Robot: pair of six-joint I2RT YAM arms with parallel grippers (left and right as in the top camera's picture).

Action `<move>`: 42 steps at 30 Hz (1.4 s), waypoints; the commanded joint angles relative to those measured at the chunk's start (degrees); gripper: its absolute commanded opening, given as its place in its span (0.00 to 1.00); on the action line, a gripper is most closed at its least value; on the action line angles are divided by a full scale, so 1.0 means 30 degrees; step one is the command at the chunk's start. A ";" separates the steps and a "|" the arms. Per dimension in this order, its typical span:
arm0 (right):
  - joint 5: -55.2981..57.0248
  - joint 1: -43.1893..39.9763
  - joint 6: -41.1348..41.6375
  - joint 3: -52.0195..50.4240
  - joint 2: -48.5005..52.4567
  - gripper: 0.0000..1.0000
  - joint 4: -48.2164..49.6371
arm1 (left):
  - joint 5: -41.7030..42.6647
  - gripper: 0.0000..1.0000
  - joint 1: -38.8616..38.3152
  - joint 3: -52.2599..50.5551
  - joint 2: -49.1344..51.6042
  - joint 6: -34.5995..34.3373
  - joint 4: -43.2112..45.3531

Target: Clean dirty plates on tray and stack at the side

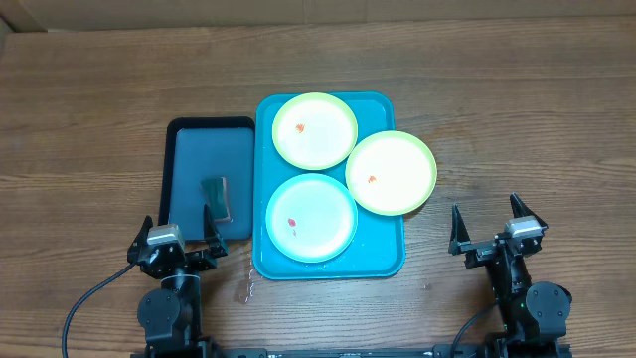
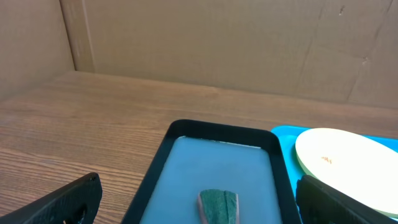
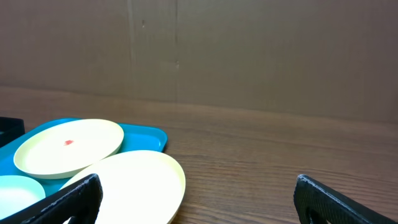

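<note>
Resting between left hand (image 1: 176, 219), right hand (image 1: 485, 207), plates (image 1: 311, 217) on tray (image 1: 383, 256)

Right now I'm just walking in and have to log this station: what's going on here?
Nothing is being handled yet. The left gripper and right gripper sit open and empty. The blue plate, the far yellow-green plate and the right yellow-green plate lie smeared on the teal tray, the right one overhanging its rim. A sponge lies in the dark tray beside it.
</note>
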 commanded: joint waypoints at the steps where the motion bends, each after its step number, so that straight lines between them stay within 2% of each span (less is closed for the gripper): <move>1: 0.0182 0.0095 0.0058 -0.0204 -0.0189 1.00 0.0117 | -0.0248 1.00 -0.0124 -0.0066 -0.0168 0.0073 0.0066; 31: 0.0182 0.0095 0.0058 -0.0204 -0.0189 1.00 0.0117 | -0.0146 1.00 -0.0124 -0.0066 -0.0168 0.0051 0.0087; 38: 0.0182 0.0095 0.0058 -0.0204 -0.0189 1.00 0.0117 | 0.1239 1.00 -0.0124 -0.0058 -0.0168 0.0051 0.0080; 42: 0.0182 0.0095 0.0058 -0.0204 -0.0189 1.00 0.0117 | 0.3213 1.00 -0.0124 0.0532 -0.0168 0.0058 0.0015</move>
